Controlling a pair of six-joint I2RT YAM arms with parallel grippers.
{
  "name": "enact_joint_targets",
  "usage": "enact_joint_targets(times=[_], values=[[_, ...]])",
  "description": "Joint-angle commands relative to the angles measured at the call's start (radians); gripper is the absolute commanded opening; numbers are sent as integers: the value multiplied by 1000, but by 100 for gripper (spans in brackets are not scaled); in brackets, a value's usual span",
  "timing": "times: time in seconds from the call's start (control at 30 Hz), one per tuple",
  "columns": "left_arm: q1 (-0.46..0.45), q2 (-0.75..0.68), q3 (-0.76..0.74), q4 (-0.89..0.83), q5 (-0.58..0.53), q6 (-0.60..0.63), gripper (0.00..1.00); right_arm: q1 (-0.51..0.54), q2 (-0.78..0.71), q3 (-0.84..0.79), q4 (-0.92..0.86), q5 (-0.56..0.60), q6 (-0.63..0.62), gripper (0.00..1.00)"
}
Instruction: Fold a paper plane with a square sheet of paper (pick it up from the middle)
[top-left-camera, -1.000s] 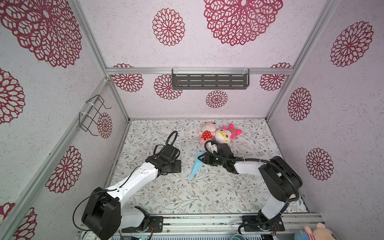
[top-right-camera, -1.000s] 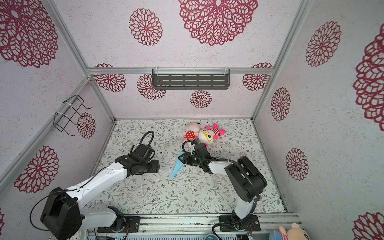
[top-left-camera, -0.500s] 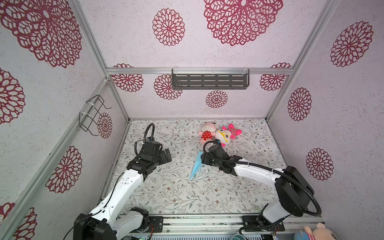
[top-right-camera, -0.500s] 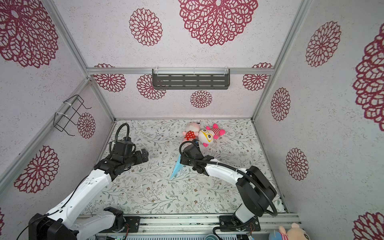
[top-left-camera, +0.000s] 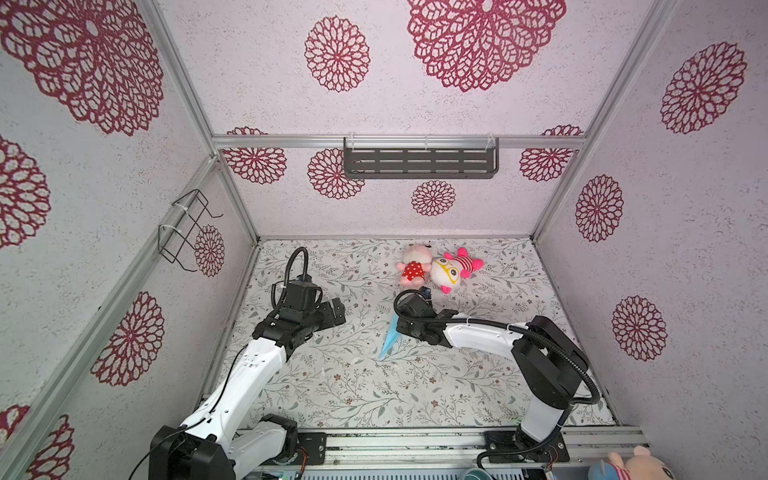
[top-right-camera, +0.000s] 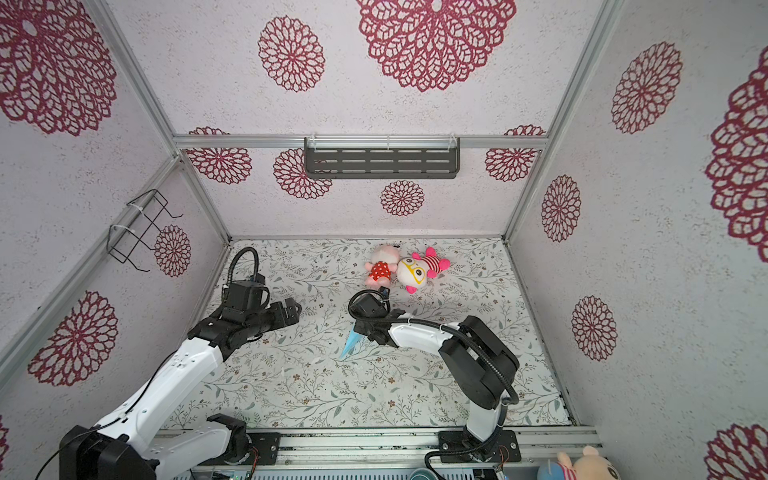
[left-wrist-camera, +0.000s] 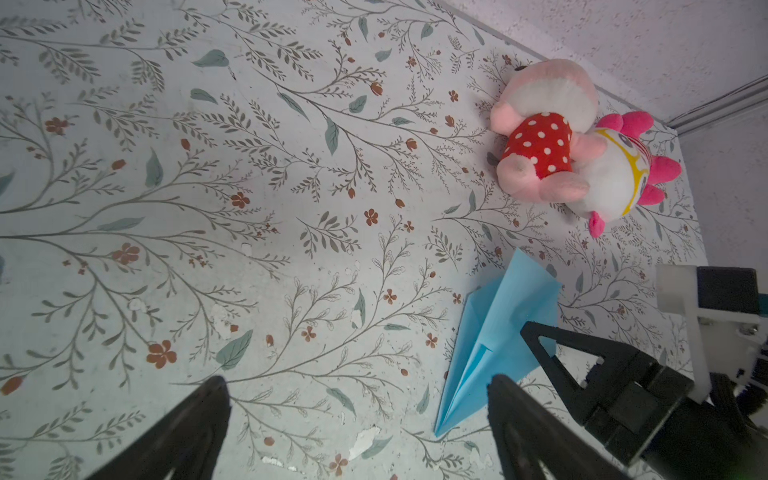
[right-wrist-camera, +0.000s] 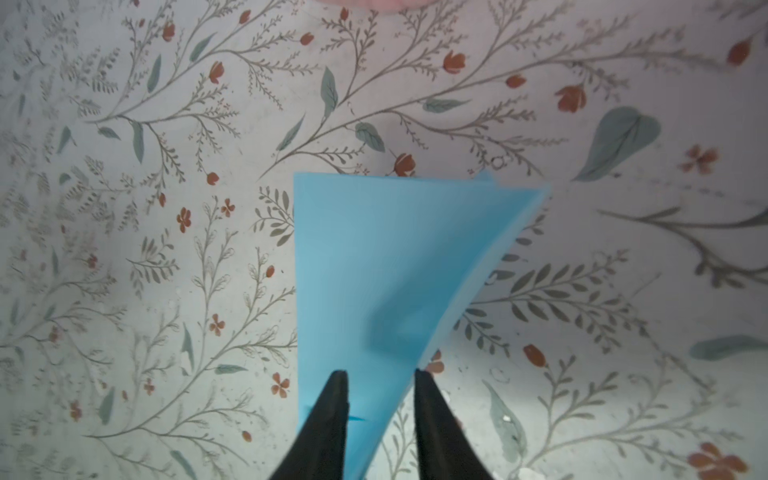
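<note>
The paper plane (top-left-camera: 389, 343) lies mid-frame on the floral mat (top-left-camera: 332, 386), below two plush toys (top-left-camera: 446, 272), the right gripper (right-wrist-camera: 380, 374) narrowly parted astride its wide end, the left gripper (left-wrist-camera: 357, 386) spread wide, well to its left.

Two plush toys lie touching on the flowered table cover (top-left-camera: 332, 386), close to the back wall. One is a pink doll (top-left-camera: 411, 270) in a red dress with white dots. The other is a white-faced toy (top-left-camera: 455, 268) with yellow glasses and pink limbs. A dark slotted shelf (top-left-camera: 419, 163) hangs on the back wall, and a black wire rack (top-left-camera: 183, 232) hangs on the left wall. Dark red flower prints cover the walls. More plush toys (top-left-camera: 636, 465) show at the near right corner, outside the rail.
</note>
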Motion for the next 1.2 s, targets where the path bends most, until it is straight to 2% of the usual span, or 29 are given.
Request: enact_joint_targets(times=[0.0, 0.1, 0.33, 0.57, 0.77, 0.9, 1.17], values=[[5, 58, 10, 48, 140, 9, 98, -29, -35, -48, 53, -48, 32, 14], [-7, 119, 26, 76, 230, 9, 94, -53, -44, -94, 119, -112, 17, 7], [-127, 238, 26, 213, 313, -69, 89, -98, -74, -195, 278, -244, -42, 6], [-278, 355, 38, 329, 321, -156, 70, -131, -78, -252, 356, -323, -64, 8], [-359, 456, 100, 307, 276, -138, 58, -149, -73, -270, 386, -358, -78, 8], [-386, 543, 164, 217, 230, -118, 48, -157, -77, -287, 404, -371, -80, 8], [-405, 624, 200, 179, 236, -111, 49, -167, -84, -309, 419, -388, -82, 8]])
